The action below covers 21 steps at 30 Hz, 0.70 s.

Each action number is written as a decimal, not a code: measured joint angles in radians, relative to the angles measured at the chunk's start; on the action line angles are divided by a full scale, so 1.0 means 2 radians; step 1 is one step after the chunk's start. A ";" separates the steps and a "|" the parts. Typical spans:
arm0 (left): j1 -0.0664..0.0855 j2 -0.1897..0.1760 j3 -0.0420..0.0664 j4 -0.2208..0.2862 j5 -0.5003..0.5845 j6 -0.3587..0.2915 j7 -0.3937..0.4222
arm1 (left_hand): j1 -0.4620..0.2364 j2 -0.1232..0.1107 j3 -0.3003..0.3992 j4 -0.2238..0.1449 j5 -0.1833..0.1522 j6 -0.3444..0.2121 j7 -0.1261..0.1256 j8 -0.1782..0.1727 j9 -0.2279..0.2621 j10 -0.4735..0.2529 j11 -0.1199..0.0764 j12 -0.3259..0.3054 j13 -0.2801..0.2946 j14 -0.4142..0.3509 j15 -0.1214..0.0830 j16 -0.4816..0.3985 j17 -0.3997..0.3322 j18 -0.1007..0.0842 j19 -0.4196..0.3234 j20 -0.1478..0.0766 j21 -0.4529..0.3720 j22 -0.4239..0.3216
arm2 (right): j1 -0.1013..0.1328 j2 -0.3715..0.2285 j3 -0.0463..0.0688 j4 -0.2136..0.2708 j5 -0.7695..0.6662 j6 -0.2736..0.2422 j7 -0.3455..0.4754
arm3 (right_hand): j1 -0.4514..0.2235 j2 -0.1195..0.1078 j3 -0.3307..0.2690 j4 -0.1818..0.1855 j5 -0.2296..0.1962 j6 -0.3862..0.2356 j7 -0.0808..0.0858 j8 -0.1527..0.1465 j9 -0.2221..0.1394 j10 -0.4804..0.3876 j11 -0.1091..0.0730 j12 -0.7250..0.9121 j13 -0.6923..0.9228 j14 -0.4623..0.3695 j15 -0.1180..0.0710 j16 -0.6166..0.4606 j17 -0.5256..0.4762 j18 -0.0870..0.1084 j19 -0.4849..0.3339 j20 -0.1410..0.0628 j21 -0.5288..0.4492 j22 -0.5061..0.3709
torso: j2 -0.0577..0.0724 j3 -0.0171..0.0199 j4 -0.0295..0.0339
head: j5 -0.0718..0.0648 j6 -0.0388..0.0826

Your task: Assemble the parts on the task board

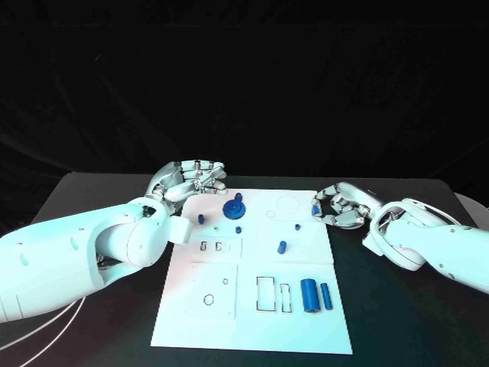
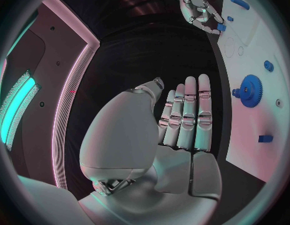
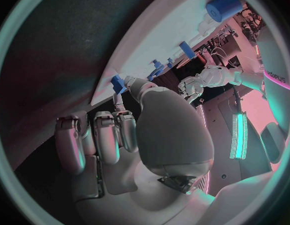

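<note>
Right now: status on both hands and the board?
Left hand open, off board's far-left corner. Right hand pinching small blue part at task board right edge. Blue gear lying flat on board. Nothing blocking.

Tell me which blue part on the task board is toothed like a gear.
The blue gear lying flat near the task board's far edge, close to the left hand; the other blue parts are plain cylinders or small pegs.

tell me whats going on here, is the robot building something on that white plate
Yes. It is putting small blue parts together on the white task board. The right hand sits at the board's far right edge, pinching a small blue piece between thumb and finger. The left hand hovers at the far left corner, fingers straight, holding nothing. A blue gear already lies flat on the board, and two blue cylinders lie near its front.
</note>
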 measured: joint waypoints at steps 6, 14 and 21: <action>0.000 0.000 0.000 0.000 0.000 0.000 0.000 | 0.000 0.000 0.000 0.000 0.000 0.000 0.000 0.000 0.000 0.000 0.000 0.000 0.000 0.000 0.000 0.000 0.000 0.000 0.000 0.000 0.000 0.000 | -0.001 0.003 0.000 -0.003 0.000 0.003 -0.001 | 0.000 0.000 0.003 0.000 0.000 0.002 -0.002 0.003 0.000 0.000 0.000 0.000 0.000 0.000 0.000 0.000 0.000 0.000 0.000 0.000 0.000 0.000 | 0.000 0.0003 0.0002 | -0.001 -0.001; 0.000 0.000 0.000 0.000 0.000 0.000 0.000 | 0.000 0.000 0.000 0.000 0.000 0.000 0.000 0.000 0.000 0.000 0.000 0.000 0.000 0.000 0.000 0.000 0.000 0.000 0.000 0.000 0.000 0.000 | -0.002 0.006 0.000 -0.007 0.000 0.006 -0.002 | 0.000 0.006 0.008 -0.001 0.000 0.018 -0.006 0.008 0.003 0.000 0.000 0.002 0.000 0.000 0.000 0.000 0.000 0.000 0.000 0.000 0.000 0.000 | 0.000 0.0003 -0.0004 | 0.000 -0.003; 0.000 -0.001 0.000 0.000 0.000 0.000 0.000 | 0.000 0.000 0.000 0.000 0.000 0.000 0.000 0.000 0.000 0.000 0.000 0.000 0.000 0.000 0.000 0.000 0.000 0.000 0.000 0.000 0.000 0.000 | -0.003 0.007 0.000 -0.008 0.000 0.007 -0.004 | 0.001 0.009 0.012 -0.002 0.000 0.025 -0.009 0.010 0.005 0.000 0.000 0.002 0.000 0.000 0.000 0.000 0.000 0.000 0.000 0.000 0.000 0.000 | 0.000 0.0006 0.0002 | 0.000 -0.005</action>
